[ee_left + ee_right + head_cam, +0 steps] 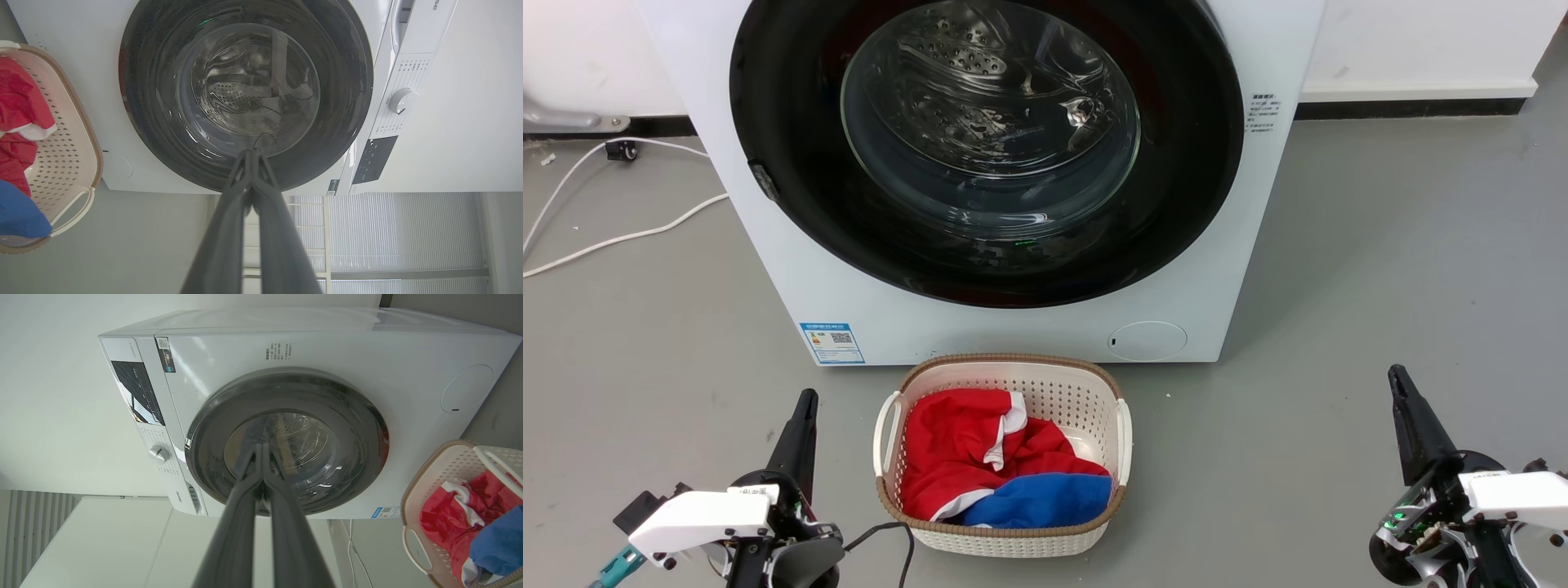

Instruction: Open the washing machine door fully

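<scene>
Closed washing machine door (792,204) on a grey floor (1380,269), both grippers low and clear of it.

The white washing machine (980,327) stands against a pale wall with a dark skirting strip (1405,108), its glossy black door lying flat against the front, the steel drum visible through the glass. A white laundry basket (1013,366) with a brown rim sits on the floor just before the machine, holding red, white and blue clothes (980,457). White cables (629,237) trail across the floor at the machine's left. The left gripper (806,400) and right gripper (1397,377) flank the basket, each with fingers pressed together on nothing. The left wrist view shows slatted blinds (388,228) beside the machine.
</scene>
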